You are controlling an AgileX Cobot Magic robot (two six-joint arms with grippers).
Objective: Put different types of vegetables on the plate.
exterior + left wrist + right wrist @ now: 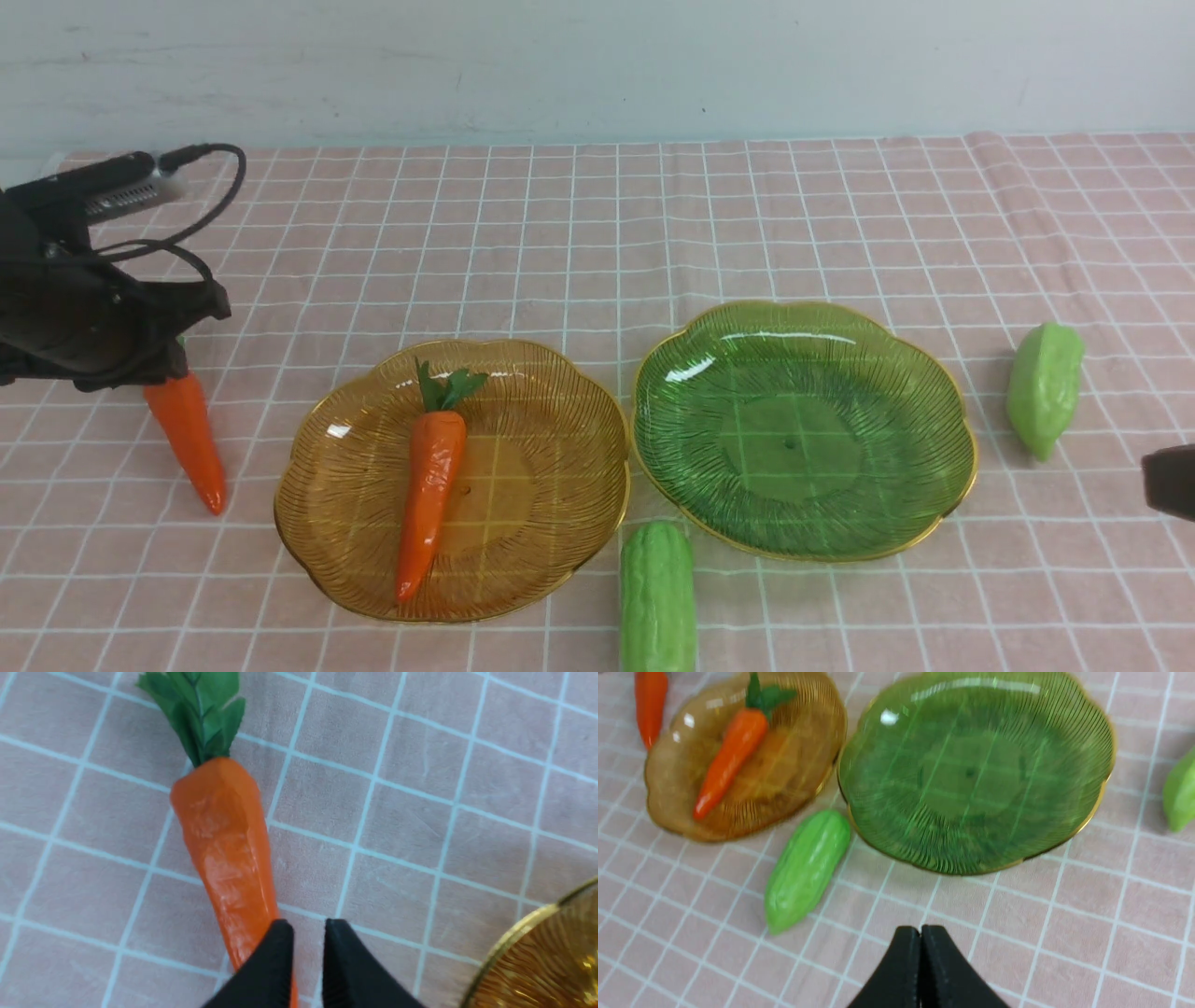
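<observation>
Vegetables are partly placed. One carrot (429, 485) lies in the amber plate (579, 392), while the green plate (934, 392) holds nothing. A second carrot (191, 439), glossy orange with a dark leafy top, lies on the cloth (597, 233) right under the left gripper (308, 940), whose fingertips stand a slit apart and grip nothing. Two ridged, pale green gourds lie outside the plates: the nearer gourd (1046, 387) just ahead of the right gripper (920, 952), the farther gourd (657, 597) well off to its right. That gripper is pressed closed, empty.
</observation>
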